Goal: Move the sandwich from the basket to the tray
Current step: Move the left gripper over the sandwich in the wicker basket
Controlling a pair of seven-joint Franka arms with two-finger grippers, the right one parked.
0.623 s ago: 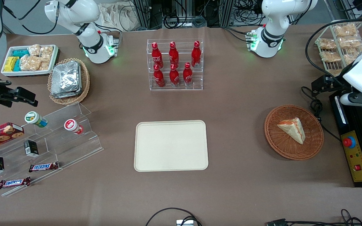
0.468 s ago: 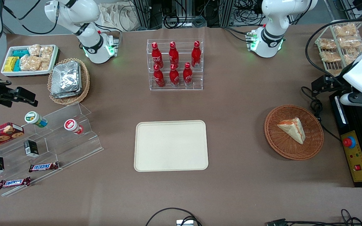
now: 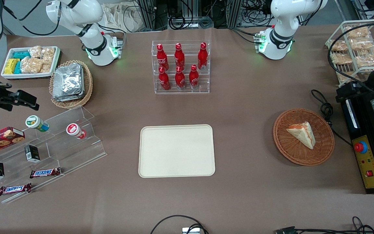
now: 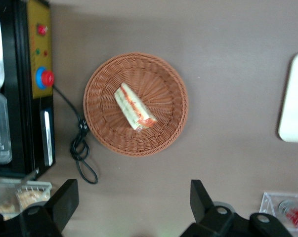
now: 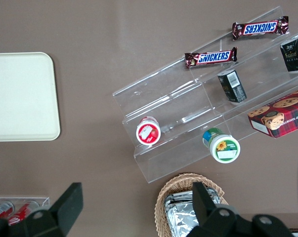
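Note:
The sandwich [image 3: 302,133], a pale wedge with red-orange and green filling, lies in the round reddish-brown basket [image 3: 284,149] toward the working arm's end of the table. The cream tray [image 3: 176,151] sits mid-table with nothing on it. My left gripper [image 3: 344,92] hangs high above the table, farther from the front camera than the basket and well apart from it. In the left wrist view the sandwich [image 4: 134,107] rests in the basket [image 4: 163,79], an edge of the tray [image 4: 294,98] shows, and the gripper [image 4: 133,190] is open over bare table.
A black cable [image 3: 325,109] coils beside the basket, next to a black control box with a red button [image 3: 364,152]. A wire rack of snack packs [image 3: 355,45] stands above it. A rack of red bottles [image 3: 180,66] stands farther back than the tray.
The left arm and its gripper have shifted outward, toward the working arm's end of the table. The sandwich, basket and tray have not moved.

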